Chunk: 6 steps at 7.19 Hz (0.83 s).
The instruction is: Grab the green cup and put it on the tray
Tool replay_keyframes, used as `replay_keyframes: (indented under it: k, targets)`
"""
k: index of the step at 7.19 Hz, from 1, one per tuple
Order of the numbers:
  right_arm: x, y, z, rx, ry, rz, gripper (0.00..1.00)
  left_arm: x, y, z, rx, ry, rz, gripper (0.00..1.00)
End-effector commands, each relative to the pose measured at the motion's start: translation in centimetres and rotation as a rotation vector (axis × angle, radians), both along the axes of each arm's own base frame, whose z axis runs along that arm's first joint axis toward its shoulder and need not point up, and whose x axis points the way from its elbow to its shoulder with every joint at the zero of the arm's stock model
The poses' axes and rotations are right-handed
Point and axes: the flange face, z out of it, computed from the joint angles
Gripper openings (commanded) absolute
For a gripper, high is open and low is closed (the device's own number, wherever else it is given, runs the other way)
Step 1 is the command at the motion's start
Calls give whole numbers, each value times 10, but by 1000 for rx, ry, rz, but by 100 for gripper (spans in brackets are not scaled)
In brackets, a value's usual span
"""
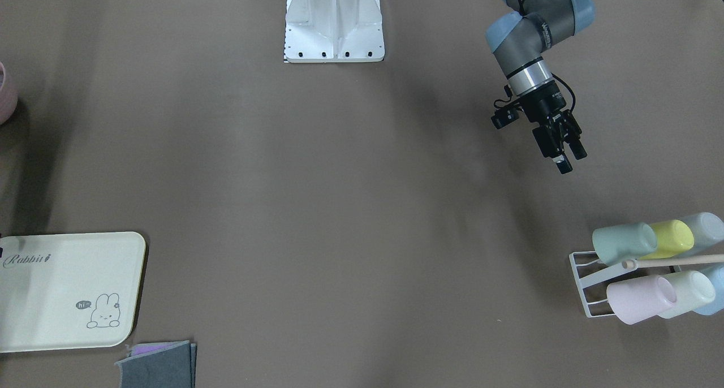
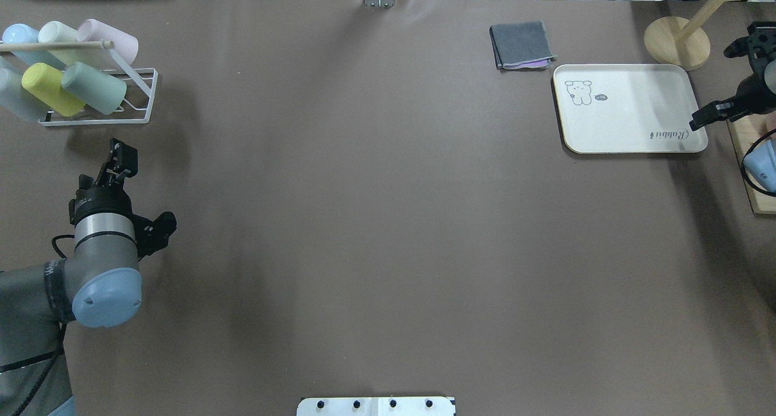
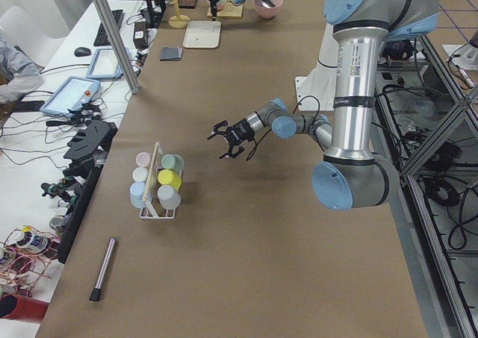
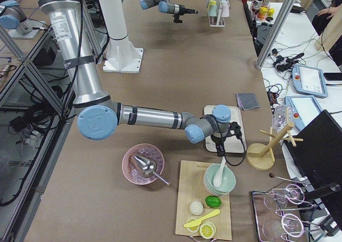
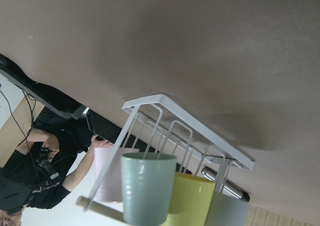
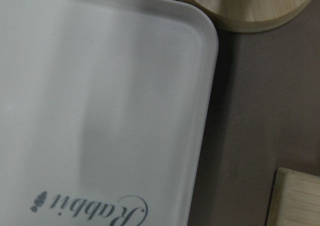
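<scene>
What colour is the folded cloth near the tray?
The cloth is dark grey, with purple beneath; overhead exterior view shows it best.

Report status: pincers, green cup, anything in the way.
Left pincer open, empty, short of the rack. Right pincer by tray, open, empty. Green cup racked beside yellow cup, untouched. Nothing between left pincer and cup.

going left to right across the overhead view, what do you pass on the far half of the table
white rack holding the green cup → folded grey cloth → tray
</scene>
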Motion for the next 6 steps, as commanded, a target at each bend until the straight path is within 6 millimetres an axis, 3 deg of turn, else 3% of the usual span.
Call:
replay_keyframes:
  k: [1,5,6]
  targets:
    - [-1,-1,6,-9,7,0,90,4,-1,28,88,-16,136,97]
    - [-7,0,11,-8,23,-4,90,-14,-20,10,198,-28,115,97]
    - [-9,4,33,19,21,-7,90,-19,-25,12,197,-33,102,97]
